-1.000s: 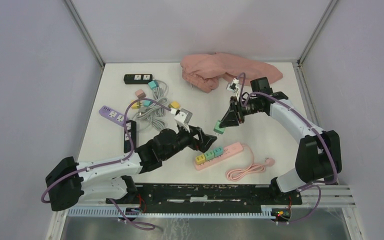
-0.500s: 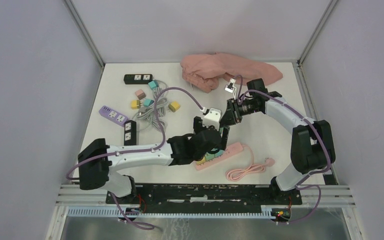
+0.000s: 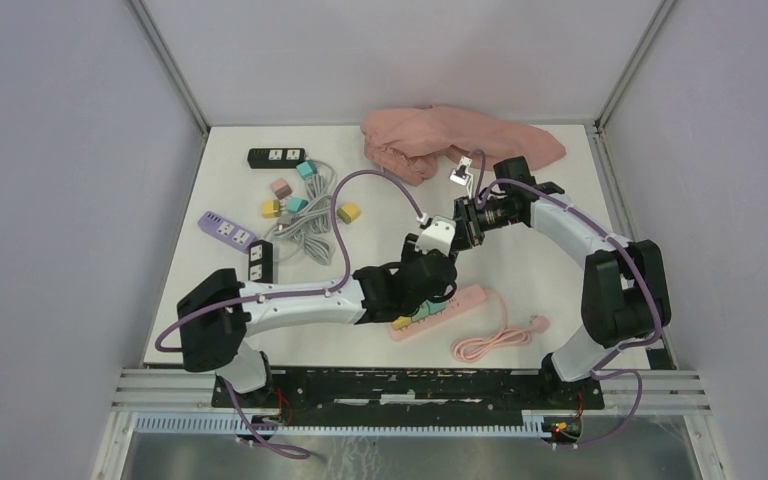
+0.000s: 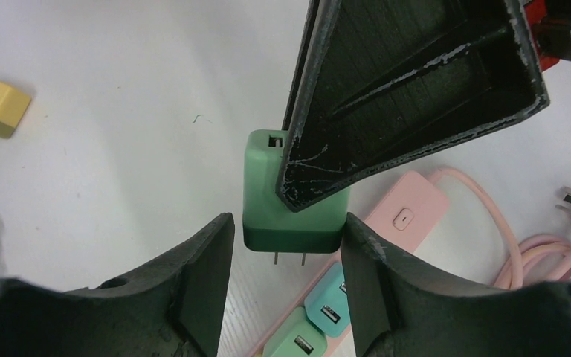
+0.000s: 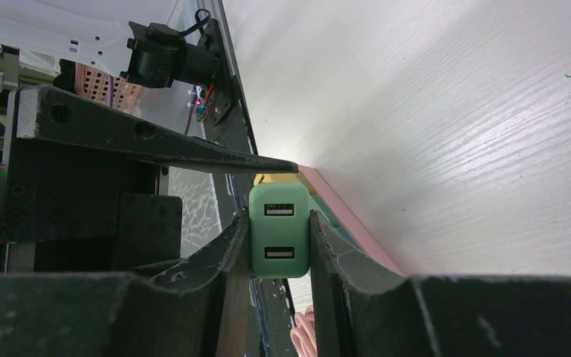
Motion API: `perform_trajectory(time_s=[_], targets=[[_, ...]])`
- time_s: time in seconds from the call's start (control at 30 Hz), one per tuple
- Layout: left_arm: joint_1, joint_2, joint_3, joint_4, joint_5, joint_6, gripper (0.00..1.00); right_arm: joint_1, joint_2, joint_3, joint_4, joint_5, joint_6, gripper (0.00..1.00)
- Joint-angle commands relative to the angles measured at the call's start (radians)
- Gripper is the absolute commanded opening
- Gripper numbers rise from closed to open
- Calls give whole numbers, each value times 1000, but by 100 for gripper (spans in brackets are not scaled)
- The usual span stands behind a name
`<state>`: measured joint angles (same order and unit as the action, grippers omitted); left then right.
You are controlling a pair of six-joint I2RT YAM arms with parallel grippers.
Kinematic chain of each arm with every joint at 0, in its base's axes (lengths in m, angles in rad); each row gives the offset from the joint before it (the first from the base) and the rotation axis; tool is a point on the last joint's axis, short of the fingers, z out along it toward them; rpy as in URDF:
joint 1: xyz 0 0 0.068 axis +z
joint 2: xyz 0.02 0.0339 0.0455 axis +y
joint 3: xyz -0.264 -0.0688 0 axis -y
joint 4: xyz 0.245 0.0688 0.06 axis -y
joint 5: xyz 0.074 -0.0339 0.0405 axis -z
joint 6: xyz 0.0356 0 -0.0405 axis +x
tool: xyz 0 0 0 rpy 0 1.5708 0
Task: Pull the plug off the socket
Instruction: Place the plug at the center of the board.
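Movement shows first in the overhead view. A second ago the left arm lay back toward the counter's left side with its claw spread wide. Now it reaches across the middle, and the left claw point(image 3: 435, 268) sits right under the right claw point(image 3: 458, 240), above the pink power strip point(image 3: 465, 297) near the near edge. The right arm has barely shifted. A pink cloth point(image 3: 460, 135) lies at the far edge. A black power strip point(image 3: 275, 156), a purple power strip point(image 3: 222, 228), a grey cable bundle point(image 3: 305, 225) and loose adapters sit toward the left side, well apart from the work.

Seen from the left wrist, the green USB charger plug point(image 4: 290, 201) hangs with both prongs bare well above the strip, so I judge the pull itself done. The left claw has narrowed to about half and flanks the plug's lower body. A strip of counter shows on one side, so it is not yet a grip. A black finger of the right claw covers the plug's upper part, leaving only the lower part free. Teal adapters point(image 4: 320, 297) remaining in the strip sit below.

The right wrist view shows the right claw pressed on the plug's sides, its two USB ports facing the camera.
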<state>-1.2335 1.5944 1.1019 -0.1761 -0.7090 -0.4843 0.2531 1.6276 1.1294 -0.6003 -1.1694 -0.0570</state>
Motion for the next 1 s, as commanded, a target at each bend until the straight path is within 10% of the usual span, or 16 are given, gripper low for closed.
perform_trajectory(time_s=[0.0,0.37,0.63,0.67,0.7,0.97], targets=[[32,-5,25,74,40,39,57,-3,-3,47,-14,-44,-22,11],[87,-65,-87,210,181,82,4,-3,12,64,-78,-64,-101,21],[107,-163,-249,295,199,41,3,-3,13,120,-267,-80,-357,66],[110,-178,-270,306,201,35,3,-3,16,129,-292,-77,-385,94],[115,-196,-293,317,201,31,3,-3,18,135,-308,-73,-401,99],[220,-341,-464,358,218,-55,3,-6,14,146,-303,-20,-396,100]])
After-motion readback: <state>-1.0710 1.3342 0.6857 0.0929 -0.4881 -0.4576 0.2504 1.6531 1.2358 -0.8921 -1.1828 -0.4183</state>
